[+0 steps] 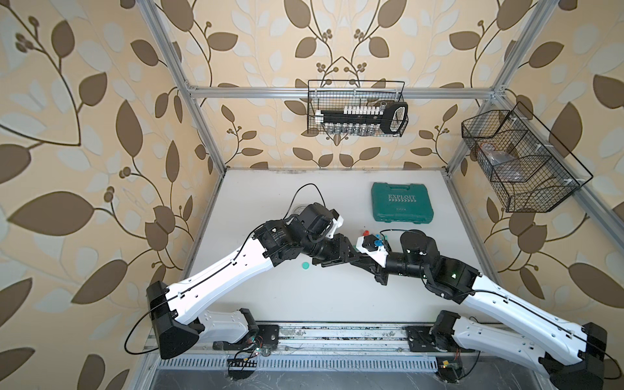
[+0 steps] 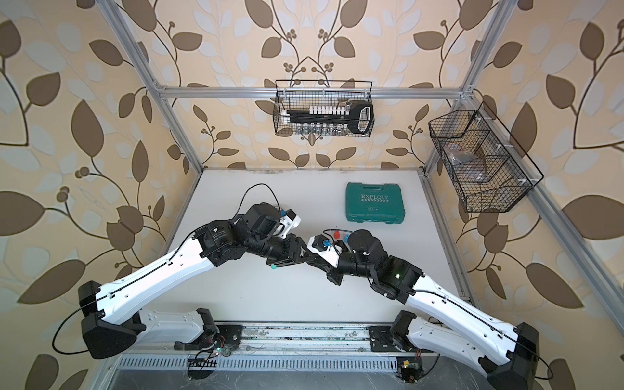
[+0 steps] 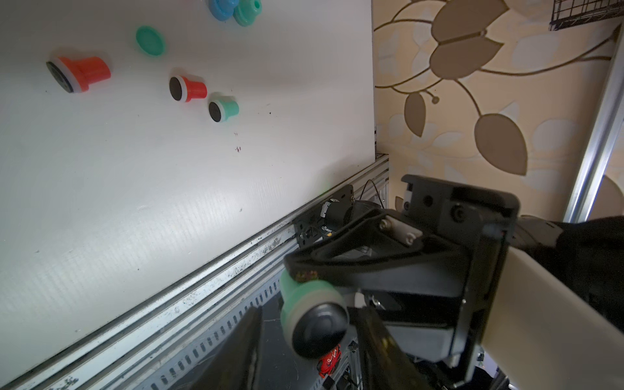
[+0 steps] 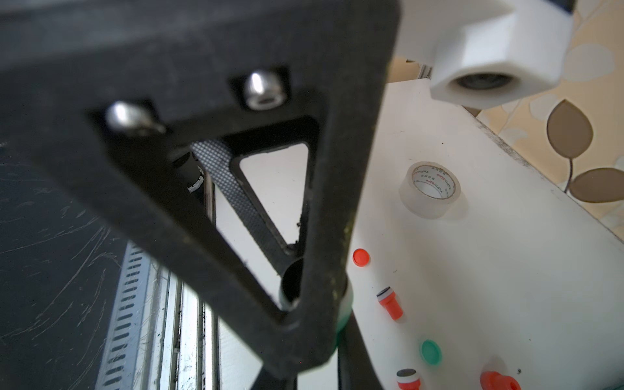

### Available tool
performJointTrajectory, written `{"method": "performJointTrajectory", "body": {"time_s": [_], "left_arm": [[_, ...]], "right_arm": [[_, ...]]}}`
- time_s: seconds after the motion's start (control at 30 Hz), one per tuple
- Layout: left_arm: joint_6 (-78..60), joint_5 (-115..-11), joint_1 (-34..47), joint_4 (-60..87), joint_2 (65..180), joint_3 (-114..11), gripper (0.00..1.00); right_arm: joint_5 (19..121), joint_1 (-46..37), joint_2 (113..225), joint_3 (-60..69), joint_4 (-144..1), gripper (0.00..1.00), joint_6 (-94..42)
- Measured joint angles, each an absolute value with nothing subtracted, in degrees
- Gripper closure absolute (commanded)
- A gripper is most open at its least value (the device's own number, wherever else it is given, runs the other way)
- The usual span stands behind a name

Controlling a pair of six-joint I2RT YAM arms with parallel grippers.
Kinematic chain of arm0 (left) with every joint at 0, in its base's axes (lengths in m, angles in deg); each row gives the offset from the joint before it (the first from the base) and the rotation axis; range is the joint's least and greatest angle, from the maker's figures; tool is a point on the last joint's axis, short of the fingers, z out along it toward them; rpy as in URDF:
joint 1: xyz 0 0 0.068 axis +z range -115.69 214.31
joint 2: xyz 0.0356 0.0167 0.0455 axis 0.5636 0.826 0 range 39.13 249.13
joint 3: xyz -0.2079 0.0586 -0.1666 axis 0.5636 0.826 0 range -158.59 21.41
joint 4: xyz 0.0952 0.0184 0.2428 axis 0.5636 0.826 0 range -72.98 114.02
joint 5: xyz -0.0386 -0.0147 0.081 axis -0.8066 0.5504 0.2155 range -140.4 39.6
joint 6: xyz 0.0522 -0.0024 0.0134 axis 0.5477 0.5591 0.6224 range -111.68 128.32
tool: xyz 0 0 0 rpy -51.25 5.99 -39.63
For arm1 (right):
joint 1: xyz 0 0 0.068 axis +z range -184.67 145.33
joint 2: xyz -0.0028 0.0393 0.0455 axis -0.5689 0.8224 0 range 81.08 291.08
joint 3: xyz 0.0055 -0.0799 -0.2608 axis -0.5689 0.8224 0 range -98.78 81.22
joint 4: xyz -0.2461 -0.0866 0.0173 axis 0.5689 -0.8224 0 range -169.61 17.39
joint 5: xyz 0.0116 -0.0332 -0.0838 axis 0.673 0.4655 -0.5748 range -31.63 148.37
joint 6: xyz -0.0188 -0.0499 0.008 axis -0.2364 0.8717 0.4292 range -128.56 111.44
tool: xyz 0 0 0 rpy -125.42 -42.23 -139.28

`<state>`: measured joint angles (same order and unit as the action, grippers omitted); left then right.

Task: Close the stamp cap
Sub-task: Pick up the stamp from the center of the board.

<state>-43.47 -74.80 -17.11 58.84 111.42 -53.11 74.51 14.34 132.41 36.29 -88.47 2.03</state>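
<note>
My right gripper (image 3: 305,275) is shut on a green stamp (image 3: 312,314), holding it by its body above the table. The stamp's black pad face is bare. The left gripper (image 3: 308,315) is open, with one finger on each side of the stamp's pad end; one finger stands close to it and the other is apart. Nothing is held in it. In both top views the two grippers meet at mid-table (image 1: 358,259) (image 2: 309,258). A loose green cap (image 3: 150,40) (image 1: 305,265) (image 4: 431,352) lies flat on the white table (image 1: 320,297).
Other stamps lie on the table: three red (image 3: 81,74) (image 3: 189,88), two green (image 3: 223,107), and a blue one (image 3: 221,8). A red cap (image 4: 360,257) and a tape roll (image 4: 429,189) are near. A green toolbox (image 1: 401,202) sits at the back.
</note>
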Motion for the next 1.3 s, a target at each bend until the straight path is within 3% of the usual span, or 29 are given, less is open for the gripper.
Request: {"method": "performJointTrajectory", "body": {"time_s": [0.43, 0.6, 0.77, 0.9, 1.07, 1.3], "left_arm": [[-44.8, -74.0, -17.2, 58.2, 111.7, -53.1, 0.64], [-45.0, -74.1, -17.2, 57.8, 111.8, -53.1, 0.73], [-45.5, -74.0, -17.4, 57.6, 111.8, -53.1, 0.72], [-45.7, -74.1, -17.5, 57.2, 111.9, -53.1, 0.78], [-45.8, -74.5, -17.5, 55.4, 111.7, -53.1, 0.8], [-46.6, -75.5, -17.5, 52.9, 109.7, -54.9, 0.81]], "right_arm": [[74.5, 14.6, 132.4, 36.3, -88.5, 1.0, 2.4], [74.4, 14.7, 132.2, 36.3, -88.6, 1.0, 2.4], [74.2, 14.7, 132.0, 36.3, -88.8, 1.0, 2.4], [73.8, 14.7, 131.4, 36.3, -89.1, 1.0, 2.4], [72.7, 14.7, 129.9, 36.3, -89.3, 0.71, 2.4], [72.3, 14.8, 122.9, 36.3, -86.1, 0.64, 0.9]]}}
